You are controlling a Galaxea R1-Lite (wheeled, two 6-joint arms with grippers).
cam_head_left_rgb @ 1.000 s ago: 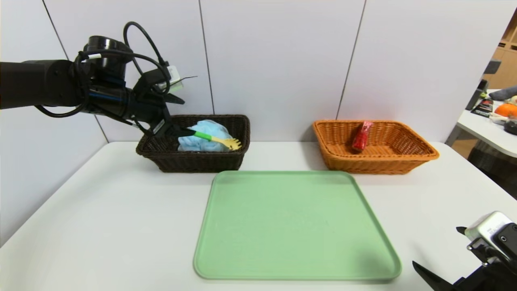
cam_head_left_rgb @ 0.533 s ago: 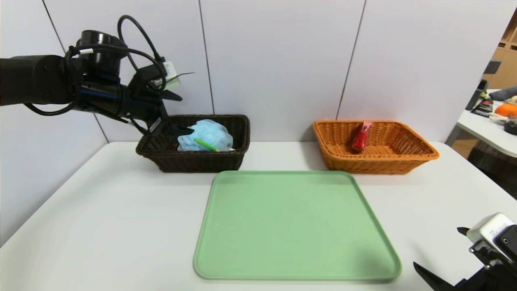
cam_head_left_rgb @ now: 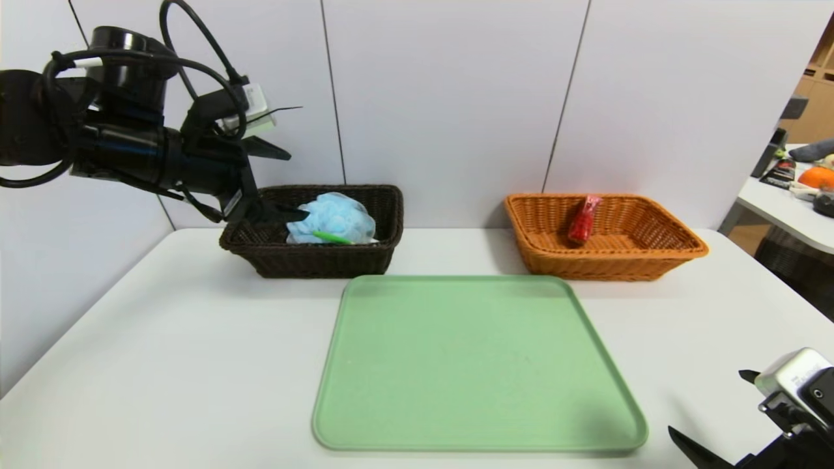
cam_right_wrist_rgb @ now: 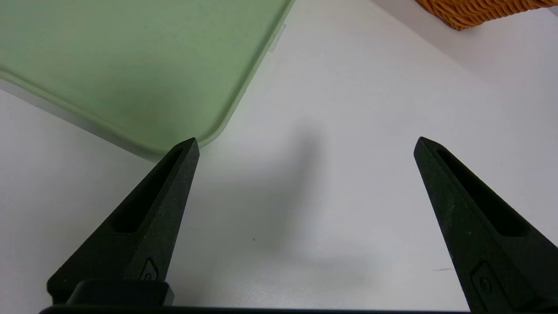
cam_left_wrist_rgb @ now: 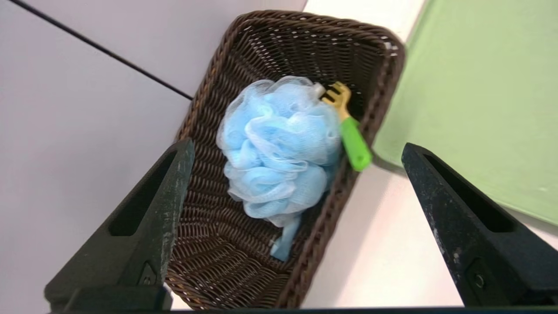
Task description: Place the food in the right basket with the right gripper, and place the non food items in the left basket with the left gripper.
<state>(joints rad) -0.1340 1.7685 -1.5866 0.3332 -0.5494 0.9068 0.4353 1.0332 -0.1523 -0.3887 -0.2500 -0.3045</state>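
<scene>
The dark brown left basket [cam_head_left_rgb: 313, 260] [cam_left_wrist_rgb: 270, 39] holds a blue mesh bath sponge [cam_head_left_rgb: 333, 218] [cam_left_wrist_rgb: 279, 144] and a toy fork with a green handle [cam_head_left_rgb: 331, 237] [cam_left_wrist_rgb: 355, 144] and yellow prongs, lying beside the sponge against the basket's wall. My left gripper [cam_head_left_rgb: 287, 185] [cam_left_wrist_rgb: 296, 174] hangs open and empty above the basket's left end. The orange right basket [cam_head_left_rgb: 606, 260] holds a red food packet [cam_head_left_rgb: 583, 220]. My right gripper [cam_right_wrist_rgb: 305, 174] is open and empty, low over the table at the near right corner.
A bare green tray [cam_head_left_rgb: 475, 365] [cam_right_wrist_rgb: 130, 65] lies in the middle of the white table [cam_head_left_rgb: 163, 365]. A corner of the orange basket [cam_right_wrist_rgb: 479, 11] shows in the right wrist view. A side table with clutter [cam_head_left_rgb: 801, 182] stands at the far right.
The left gripper let go of the fork, which dropped into the brown basket beside the sponge. The left arm then rose and drew back to the left. The right arm barely moved.
</scene>
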